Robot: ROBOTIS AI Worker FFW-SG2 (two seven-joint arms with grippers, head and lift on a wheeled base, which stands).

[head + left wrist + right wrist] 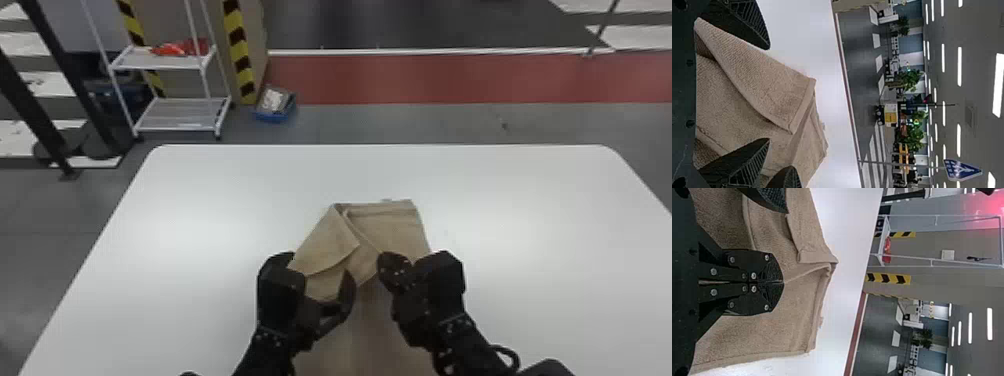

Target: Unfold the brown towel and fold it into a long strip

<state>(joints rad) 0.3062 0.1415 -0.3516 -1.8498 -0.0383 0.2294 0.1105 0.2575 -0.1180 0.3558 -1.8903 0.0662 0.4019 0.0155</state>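
Left fingers [347,290] gape, right fingers [392,270] pinch the towel [395,230], far table edge [375,147] well beyond.

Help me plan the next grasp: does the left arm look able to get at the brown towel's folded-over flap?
Probably yes: the left gripper has open jaws at the flap, which lies uppermost, though the right gripper, shut on the towel, might crowd it.
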